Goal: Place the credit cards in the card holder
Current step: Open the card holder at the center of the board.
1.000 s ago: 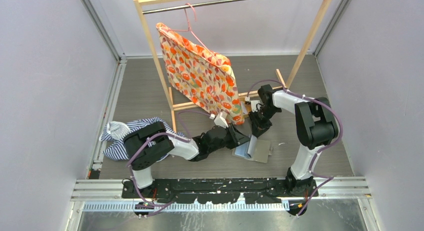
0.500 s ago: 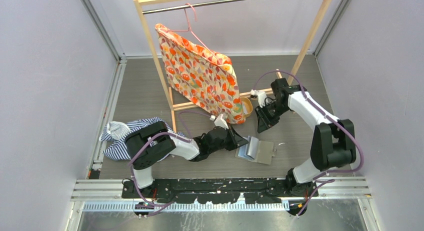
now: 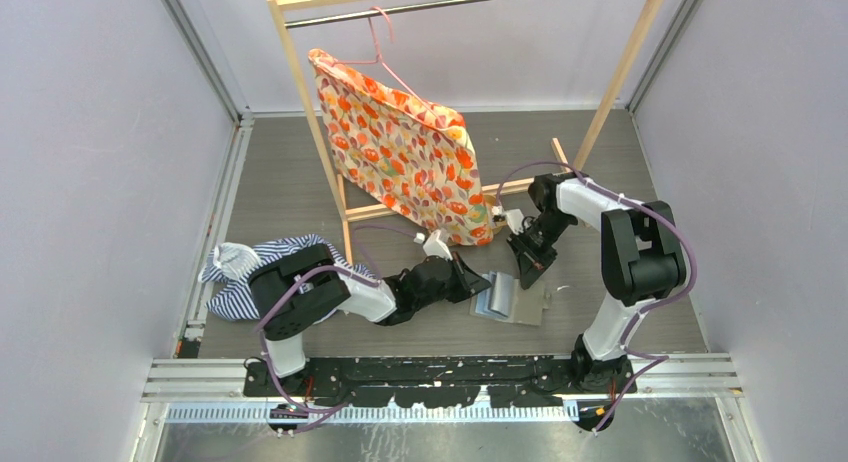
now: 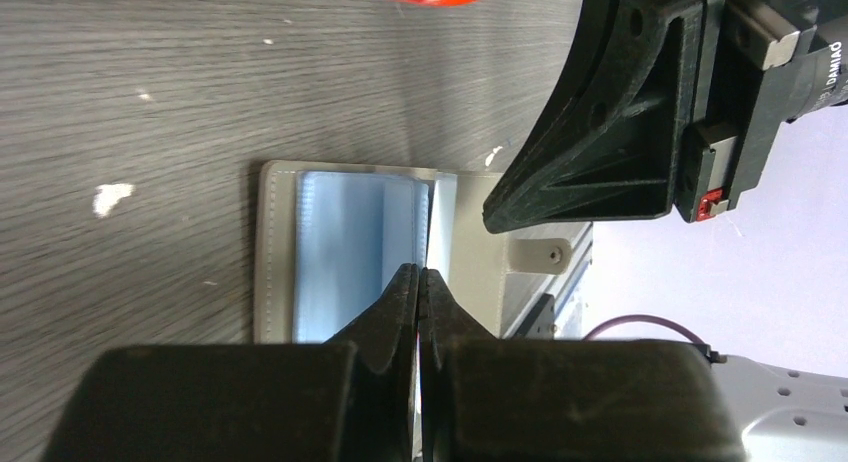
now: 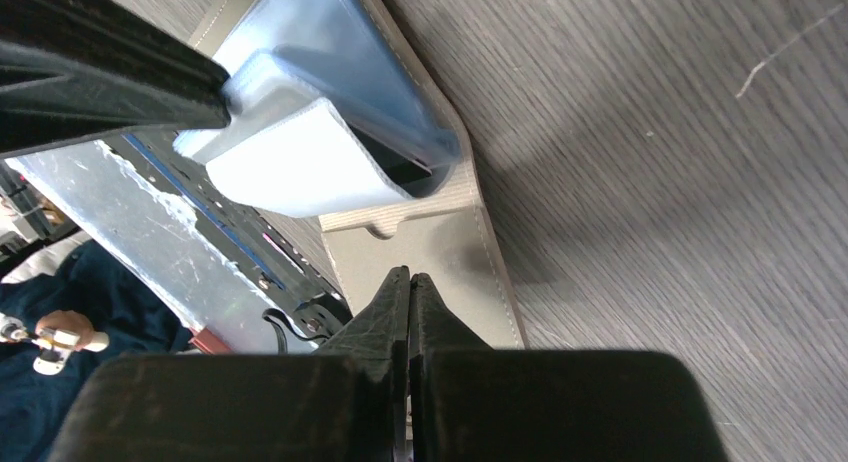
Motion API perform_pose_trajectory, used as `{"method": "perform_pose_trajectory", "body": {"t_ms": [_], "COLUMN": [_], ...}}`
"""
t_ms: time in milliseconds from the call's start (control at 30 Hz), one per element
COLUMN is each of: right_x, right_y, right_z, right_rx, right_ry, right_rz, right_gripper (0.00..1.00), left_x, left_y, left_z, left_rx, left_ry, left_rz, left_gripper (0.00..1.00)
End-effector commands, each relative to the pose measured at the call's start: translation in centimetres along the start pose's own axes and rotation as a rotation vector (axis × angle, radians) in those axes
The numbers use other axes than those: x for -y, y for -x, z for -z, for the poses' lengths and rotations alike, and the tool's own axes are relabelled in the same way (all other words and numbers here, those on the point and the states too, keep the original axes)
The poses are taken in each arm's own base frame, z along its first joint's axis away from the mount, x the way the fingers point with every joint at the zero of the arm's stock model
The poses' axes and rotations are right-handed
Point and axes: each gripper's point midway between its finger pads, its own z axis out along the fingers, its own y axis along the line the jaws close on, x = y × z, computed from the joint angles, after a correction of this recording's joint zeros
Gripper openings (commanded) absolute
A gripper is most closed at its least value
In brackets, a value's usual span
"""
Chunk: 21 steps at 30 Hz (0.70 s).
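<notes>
The taupe card holder (image 3: 528, 304) lies open on the table between my two arms, with its pale bluish sleeves (image 3: 495, 294) on the left half. My left gripper (image 3: 480, 279) is shut on the edge of one clear sleeve (image 5: 300, 162) and holds it bulged open. In the left wrist view the jaws (image 4: 419, 272) meet on that sleeve edge over the holder (image 4: 275, 252). A dark shape sits inside the sleeve mouth (image 5: 405, 167); I cannot tell if it is a card. No credit cards show plainly. My right gripper (image 5: 409, 274) is shut and empty just above the holder's flap (image 5: 450, 242).
A wooden clothes rack (image 3: 310, 112) stands at the back, with a patterned orange cloth bag (image 3: 400, 152) on a pink hanger. A striped cloth (image 3: 235, 267) lies at the left by my left arm's base. The metal rail (image 3: 440, 377) runs along the near edge.
My right gripper swung back towards the rack, then came again over the holder's right side with its jaws shut. The raised sleeve has dropped lower, and the left gripper stays at it.
</notes>
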Motion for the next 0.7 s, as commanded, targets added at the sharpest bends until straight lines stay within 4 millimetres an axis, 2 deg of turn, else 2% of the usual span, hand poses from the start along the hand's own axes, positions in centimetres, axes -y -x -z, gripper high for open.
{"method": "perform_pose_trajectory", "body": {"t_ms": [0, 133, 333, 500, 667], "right_x": [-1.2, -1.3, 1.4, 3.1, 3.2], "right_y": [2.5, 3.7, 2.4, 1.2, 1.2], "right_z": [1.2, 1.1, -1.3, -2.8, -2.9], "right_rx": [0.097, 0.154, 0.039, -0.053, -0.057], "right_ry": [0.030, 0.029, -0.032, -0.095, -0.110], "right_rz": [-0.004, -0.039, -0.116, -0.138, -0.139], "right_gripper": [0.02, 0.02, 0.03, 0.03, 0.02], "left_x": [1.1, 1.6, 2.4, 3.7, 4.0], "left_y": [2.0, 2.0, 1.9, 0.8, 0.0], "left_z": [1.2, 1.6, 1.6, 1.1, 0.8], "left_rx": [0.114, 0.156, 0.164, 0.111, 0.073], "left_ry": [-0.015, -0.008, -0.049, -0.129, -0.189], "left_rz": [-0.002, -0.018, -0.024, -0.030, -0.014], "left_gripper": [0.00, 0.00, 0.00, 0.14, 0.17]}}
